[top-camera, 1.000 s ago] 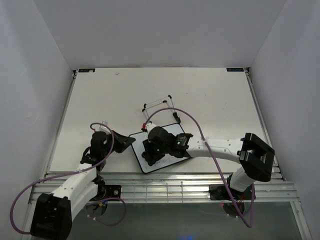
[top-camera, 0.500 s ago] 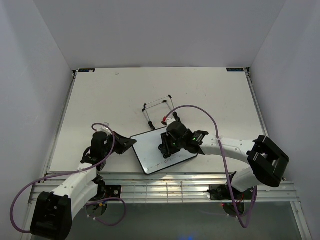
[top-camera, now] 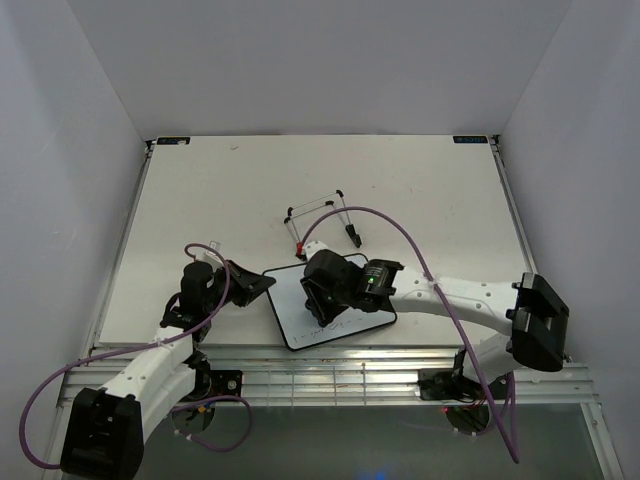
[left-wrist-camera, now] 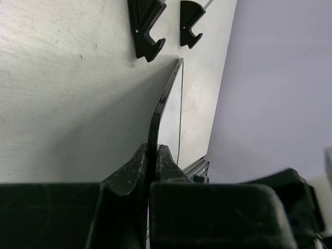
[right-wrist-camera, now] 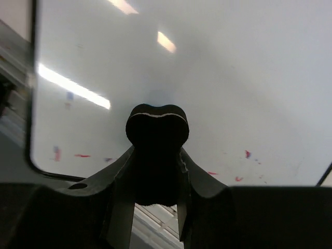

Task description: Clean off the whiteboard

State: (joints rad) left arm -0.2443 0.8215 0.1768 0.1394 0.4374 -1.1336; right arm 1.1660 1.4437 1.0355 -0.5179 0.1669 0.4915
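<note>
Right jaws clamping eraser, slid leftward over whiteboard.

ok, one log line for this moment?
left tool: shut on black-framed white whiteboard edge | right tool: shut on black bone-shaped eraser, over board | board: red specks visible

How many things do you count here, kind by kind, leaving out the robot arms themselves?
whiteboard: 1
eraser: 1
wire stand: 1
Total: 3
</note>
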